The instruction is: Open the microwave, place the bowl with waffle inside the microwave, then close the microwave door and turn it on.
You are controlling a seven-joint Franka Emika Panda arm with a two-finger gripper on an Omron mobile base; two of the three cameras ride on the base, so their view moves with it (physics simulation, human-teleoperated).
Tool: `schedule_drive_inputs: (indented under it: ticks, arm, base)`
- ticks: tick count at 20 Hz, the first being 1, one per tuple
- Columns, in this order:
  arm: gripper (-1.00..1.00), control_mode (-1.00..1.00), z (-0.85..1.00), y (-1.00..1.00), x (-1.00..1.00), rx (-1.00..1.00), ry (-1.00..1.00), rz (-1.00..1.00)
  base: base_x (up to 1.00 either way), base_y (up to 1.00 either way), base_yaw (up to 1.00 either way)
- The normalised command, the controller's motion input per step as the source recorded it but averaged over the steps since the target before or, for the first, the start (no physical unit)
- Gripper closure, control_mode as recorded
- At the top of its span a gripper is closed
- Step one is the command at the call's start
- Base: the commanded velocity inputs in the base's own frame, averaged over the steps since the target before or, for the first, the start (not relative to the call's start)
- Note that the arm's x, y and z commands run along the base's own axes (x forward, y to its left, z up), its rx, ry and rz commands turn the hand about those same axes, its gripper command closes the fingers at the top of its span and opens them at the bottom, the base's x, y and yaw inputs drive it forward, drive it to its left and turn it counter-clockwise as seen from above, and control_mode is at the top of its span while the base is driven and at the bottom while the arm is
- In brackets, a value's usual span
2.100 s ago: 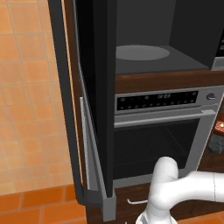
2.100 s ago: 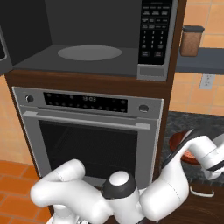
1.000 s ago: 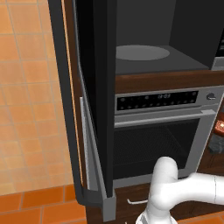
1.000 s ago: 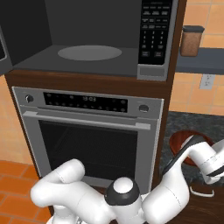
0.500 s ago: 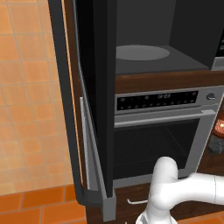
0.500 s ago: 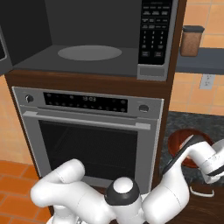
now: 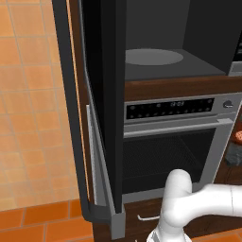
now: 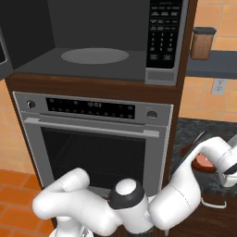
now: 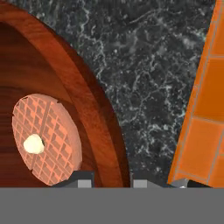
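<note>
The microwave (image 8: pixel 99 39) stands open, showing its grey cavity and the round pale turntable (image 8: pixel 95 55). The microwave door (image 7: pixel 101 108) is swung wide to the left and seen edge-on. The reddish-brown bowl (image 9: pixel 52 92) is held over the dark speckled counter (image 9: pixel 153 74) at the right, with a round waffle (image 9: pixel 46 140) and a pale butter pat inside. My gripper (image 9: pixel 112 180) is at the bowl's near rim, one fingertip inside and one outside, shut on the rim. From the right base view, my wrist partly covers the bowl (image 8: pixel 203 160).
A silver oven (image 8: pixel 92 134) with display strip and knobs sits under the microwave. The microwave keypad (image 8: pixel 162 37) is right of the cavity. A brown jar (image 8: pixel 203 42) stands on a shelf at the right. An orange tiled floor shows past the counter's edge.
My hand has risen a little with the bowl at the right. The door and the base have stayed put.
</note>
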Motion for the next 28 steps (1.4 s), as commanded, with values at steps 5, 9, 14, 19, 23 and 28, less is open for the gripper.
schedule_drive_inputs:
  ticks: [5, 9, 14, 19, 23, 28]
  arm:
    - [1.0, -1.0, 0.58, -0.21, -0.37, 0.0, 0.14, -0.2]
    - [1.0, -1.0, 0.58, -0.26, -0.63, 0.0, 0.11, -0.28]
    - [1.0, -1.0, 0.62, 0.21, -0.44, 0.0, -0.04, -0.22]
    - [1.0, -1.0, 0.18, 0.6, -0.82, 0.0, -0.18, -0.09]
    - [1.0, -1.0, 0.17, 0.84, -0.84, 0.0, -0.2, -0.06]
    - [1.0, -1.0, 0.41, 0.79, -0.95, 0.0, -0.2, -0.06]
  base:
    - [0.0, 0.0, 0.0]
    - [0.0, 0.0, 0.0]
    - [0.0, 0.0, 0.0]
    - [0.0, 0.0, 0.0]
    - [0.0, 0.0, 0.0]
    - [0.0, 0.0, 0.0]
